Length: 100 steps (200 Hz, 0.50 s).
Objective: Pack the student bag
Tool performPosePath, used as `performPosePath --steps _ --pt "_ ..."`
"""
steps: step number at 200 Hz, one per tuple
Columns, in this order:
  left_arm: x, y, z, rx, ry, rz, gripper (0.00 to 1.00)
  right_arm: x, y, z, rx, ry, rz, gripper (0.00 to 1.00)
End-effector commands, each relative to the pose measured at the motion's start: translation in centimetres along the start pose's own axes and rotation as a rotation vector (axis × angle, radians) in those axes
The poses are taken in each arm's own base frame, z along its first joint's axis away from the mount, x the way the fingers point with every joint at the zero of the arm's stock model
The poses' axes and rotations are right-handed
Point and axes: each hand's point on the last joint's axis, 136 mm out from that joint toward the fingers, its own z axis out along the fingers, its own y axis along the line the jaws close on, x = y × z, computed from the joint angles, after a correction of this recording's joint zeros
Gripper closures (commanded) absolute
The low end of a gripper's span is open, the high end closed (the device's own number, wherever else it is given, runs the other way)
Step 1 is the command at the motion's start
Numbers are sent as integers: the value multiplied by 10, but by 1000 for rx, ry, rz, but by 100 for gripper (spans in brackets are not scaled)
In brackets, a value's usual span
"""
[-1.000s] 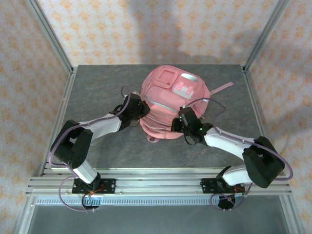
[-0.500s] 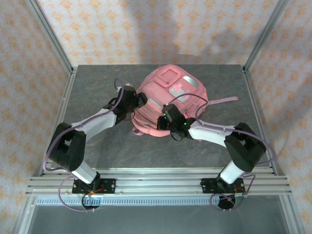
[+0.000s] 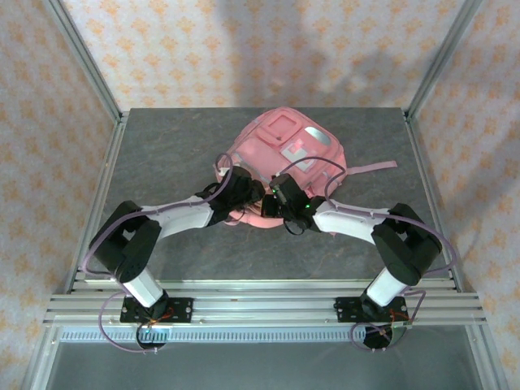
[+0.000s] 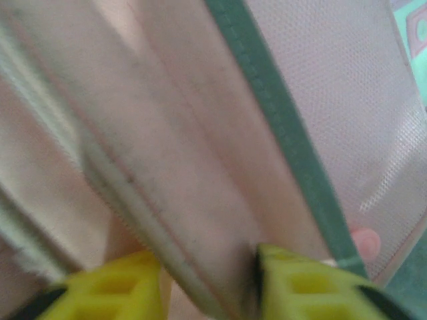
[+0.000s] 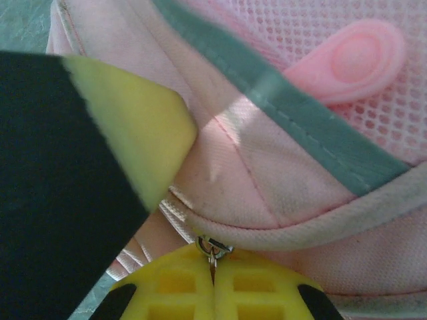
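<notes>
The student bag (image 3: 280, 142), a pink backpack, lies in the middle of the table. My left gripper (image 3: 246, 195) sits at its near edge, and in the left wrist view it (image 4: 210, 287) is closing on a fold of the bag's pink fabric (image 4: 200, 133). Just to its right my right gripper (image 3: 275, 203) is shut on the metal zip pull (image 5: 213, 248), its yellow fingers (image 5: 173, 287) pressed together under the bag's seam (image 5: 267, 167). The left gripper's yellow finger (image 5: 127, 127) shows close beside it.
A pink strap (image 3: 374, 166) trails off the bag toward the right. Grey tabletop (image 3: 162, 154) lies to the left of the bag. Metal frame posts (image 3: 89, 73) stand at the back corners.
The bag has shifted left and turned a little. My left gripper moved from the bag's left side round to its near edge, beside the right gripper, which still holds the zip pull.
</notes>
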Motion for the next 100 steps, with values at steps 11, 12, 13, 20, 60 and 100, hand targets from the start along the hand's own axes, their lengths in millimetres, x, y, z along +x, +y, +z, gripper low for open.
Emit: performPosePath --steps 11,12,13,20,60,100 --pt "-11 -11 6 10 -50 7 99 -7 10 -5 -21 -23 -9 100" --pt "-11 -11 6 10 -50 7 100 -7 9 -5 -18 -24 -10 100" --pt "-11 -11 6 10 -50 7 100 -8 9 -5 -16 -24 -10 100" --pt "-11 -10 6 9 -48 7 100 -7 6 -6 -3 -26 -17 100" --pt "-13 5 0 -6 -51 -4 100 -18 -18 -17 57 -50 -7 100" --pt "-22 15 -9 -15 -70 -8 100 -36 -70 -31 180 -78 43 100"
